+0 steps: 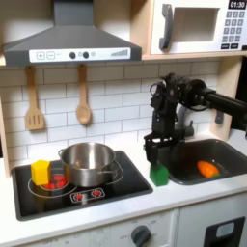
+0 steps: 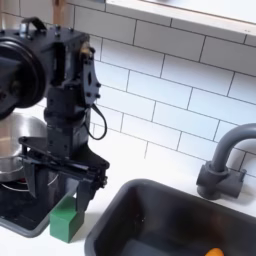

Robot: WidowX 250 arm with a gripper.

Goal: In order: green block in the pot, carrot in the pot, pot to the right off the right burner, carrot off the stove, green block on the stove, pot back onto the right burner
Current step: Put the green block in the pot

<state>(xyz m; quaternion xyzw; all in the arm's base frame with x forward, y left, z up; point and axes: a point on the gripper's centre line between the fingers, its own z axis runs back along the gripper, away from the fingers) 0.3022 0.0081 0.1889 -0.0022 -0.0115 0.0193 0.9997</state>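
First exterior view frontal, wide; second exterior view close, beside the sink (image 2: 160, 215).

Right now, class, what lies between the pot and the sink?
In the first exterior view, the green block sits on the counter between the pot and the sink, with the tool just above it.

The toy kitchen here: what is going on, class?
A robot arm's gripper hangs just above the green block, which sits on the counter between the stove and the sink. Its fingers look spread, gripping nothing. The carrot lies in the sink; the pot stands on the stove.
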